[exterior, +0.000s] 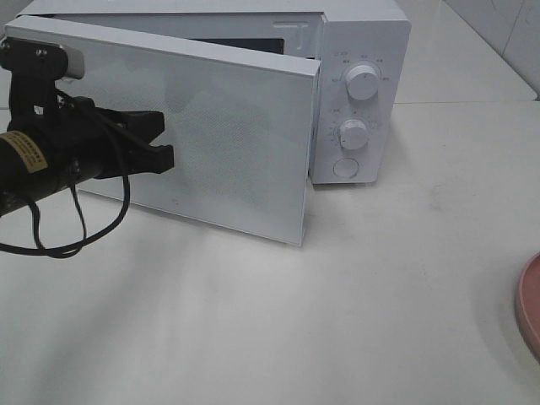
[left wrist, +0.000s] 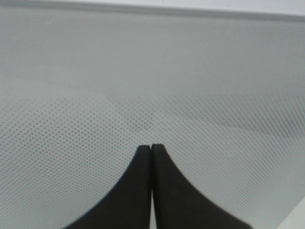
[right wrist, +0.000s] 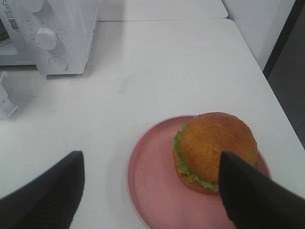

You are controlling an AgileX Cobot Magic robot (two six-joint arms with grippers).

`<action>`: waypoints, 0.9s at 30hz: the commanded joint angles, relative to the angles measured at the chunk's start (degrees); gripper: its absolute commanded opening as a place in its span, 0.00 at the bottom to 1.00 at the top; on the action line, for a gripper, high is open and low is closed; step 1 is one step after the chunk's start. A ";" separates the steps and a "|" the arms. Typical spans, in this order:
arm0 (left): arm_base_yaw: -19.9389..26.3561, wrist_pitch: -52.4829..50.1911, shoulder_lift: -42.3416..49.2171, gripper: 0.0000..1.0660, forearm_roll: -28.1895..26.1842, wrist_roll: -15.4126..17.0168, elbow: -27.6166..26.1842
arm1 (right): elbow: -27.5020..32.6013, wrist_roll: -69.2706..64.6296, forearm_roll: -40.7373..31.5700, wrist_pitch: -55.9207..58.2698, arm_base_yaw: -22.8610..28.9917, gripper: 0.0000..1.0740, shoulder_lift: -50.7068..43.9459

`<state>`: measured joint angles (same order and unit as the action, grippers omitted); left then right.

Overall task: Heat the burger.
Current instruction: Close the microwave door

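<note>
- Burger (right wrist: 215,150), with a glossy golden-brown bun over green lettuce, is seen resting on a pink plate (right wrist: 152,191) on the white table (right wrist: 157,67), toward the plate's right side.
- The plate is placed well to the right of the white microwave (exterior: 359,51); only its rim (exterior: 530,304) is caught at the right edge of the high view.
- The right gripper (right wrist: 150,191) is held above the plate with its fingers (right wrist: 252,195) spread wide apart; nothing is gripped, and the burger is framed beside the right-hand one.
- The microwave door (exterior: 228,143) is shown swung partly open, its dotted mesh panel facing the near left.
- The left gripper (exterior: 160,139) is positioned against the door's outer face, its dark fingers (left wrist: 138,191) pressed together with nothing between them.
- Two dials (exterior: 363,84) and a round button (exterior: 345,167) are visible on the microwave's right-hand control panel.
</note>
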<state>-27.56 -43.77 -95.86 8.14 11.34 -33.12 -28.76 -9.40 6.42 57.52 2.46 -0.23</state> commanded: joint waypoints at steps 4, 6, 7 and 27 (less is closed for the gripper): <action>-4.07 2.23 -3.38 0.00 -5.84 -2.64 -4.93 | 0.17 0.11 -0.11 -0.23 -0.34 0.70 -1.72; -5.21 3.09 -4.30 0.00 -7.16 -4.13 -6.53 | 0.17 0.11 -0.11 -0.23 -0.34 0.70 -1.72; -5.21 3.09 -4.30 0.00 -7.16 -4.13 -6.53 | 0.17 0.11 -0.11 -0.23 -0.34 0.70 -1.72; -11.17 10.08 -15.24 0.00 -21.83 -16.16 -25.61 | 0.17 0.11 -0.11 -0.23 -0.34 0.70 -1.72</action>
<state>-38.79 -32.77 -111.10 -12.32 -4.58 -57.75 -28.76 -9.40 6.36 57.52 2.46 -0.23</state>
